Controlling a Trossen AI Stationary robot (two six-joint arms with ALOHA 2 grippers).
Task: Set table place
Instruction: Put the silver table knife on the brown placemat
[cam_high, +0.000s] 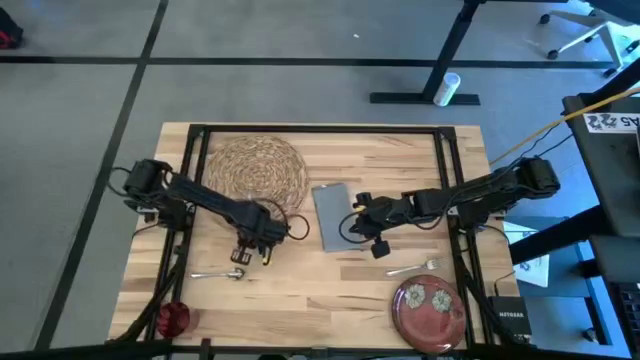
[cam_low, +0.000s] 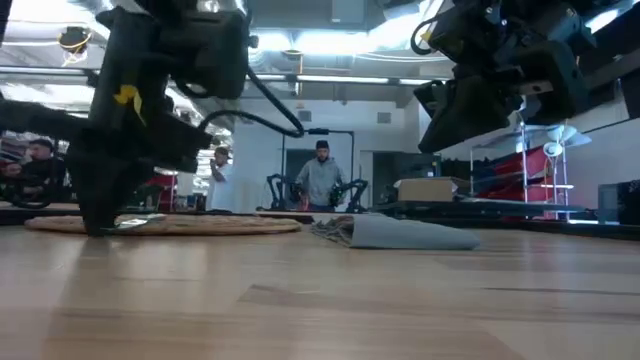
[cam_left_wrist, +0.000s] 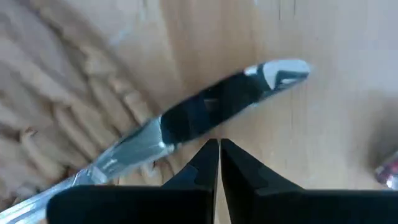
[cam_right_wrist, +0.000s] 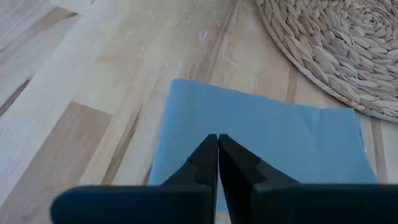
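Observation:
The round woven mat (cam_high: 258, 168) lies at the table's far left, and the grey napkin (cam_high: 333, 215) lies flat to its right. My left gripper (cam_high: 250, 247) is shut and low at the mat's near right edge. Its tips (cam_left_wrist: 219, 148) are beside the middle of a silver knife (cam_left_wrist: 211, 106), whose handle end reaches onto the mat (cam_left_wrist: 56, 124). My right gripper (cam_right_wrist: 218, 142) is shut and hangs above the napkin (cam_right_wrist: 261, 137), clear of it in the low view (cam_low: 480, 90). Spoon (cam_high: 218, 273), fork (cam_high: 415, 267), dark red plate (cam_high: 430, 310) and red cup (cam_high: 172, 318) lie near the front. My left gripper's shut fingertips (cam_left_wrist: 208, 155) come down from above at the knife's middle (cam_left_wrist: 205, 118) and end just beside its edge. The knife shows its broad face and is not between the fingers. Whether the tips touch it, I cannot tell.
A thin black frame (cam_high: 320, 129) runs round the table (cam_high: 320, 290). Bare wood lies between spoon and fork at the front middle. In the low view, people stand in the room far behind the table (cam_low: 322, 180).

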